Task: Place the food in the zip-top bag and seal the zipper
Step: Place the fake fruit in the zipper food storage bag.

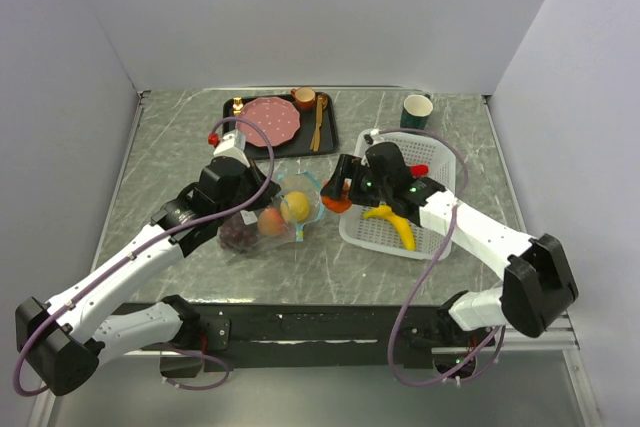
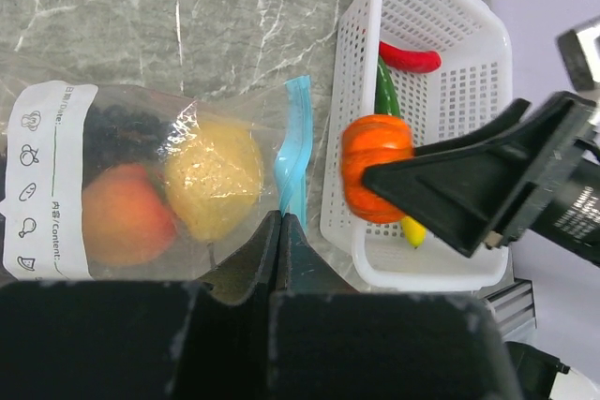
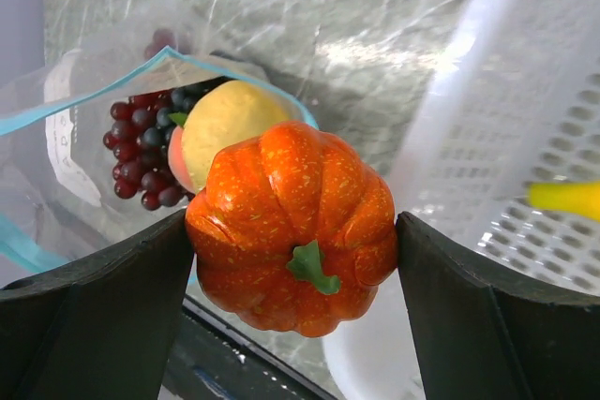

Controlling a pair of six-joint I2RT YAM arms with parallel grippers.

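a: where does the clear soft plastic zip-top bag point(image 1: 262, 222) sit?

b: it lies on the grey marbled bench point(image 1: 165, 157), just left of the white plastic mesh basket point(image 2: 459, 91). its mouth faces the basket and stands open. the teal-blue zipper strip point(image 2: 292, 152) is the part nearest the basket's wall.

a: what's inside it?

b: dark purple grapes point(image 3: 141, 138), a yellow lemon point(image 3: 230, 119) and an orange-pink round fruit point(image 2: 127, 213). the grapes sit toward the end away from the basket.

a: and the left jaws?

b: pressed fully together at the bag's mouth edge, by one end of the zipper. they appear to pinch the thin plastic there.

a: the right jaws?

b: spread wide, one on each flank of an orange toy pumpkin point(image 3: 292, 227), gripping it clear of the bench. the pumpkin hangs just outside the basket's left wall, between the basket and the bag's mouth.

a: what's in the basket?

b: a yellow banana point(image 1: 392, 225), a red chili point(image 2: 410, 58), and a dark green piece point(image 2: 386, 91) that i can't identify.

a: anything beyond the basket?

b: a green cup point(image 1: 416, 109) stands just behind its far edge. further left of that is a black tray point(image 1: 329, 139) carrying a pink plate point(image 1: 272, 119).
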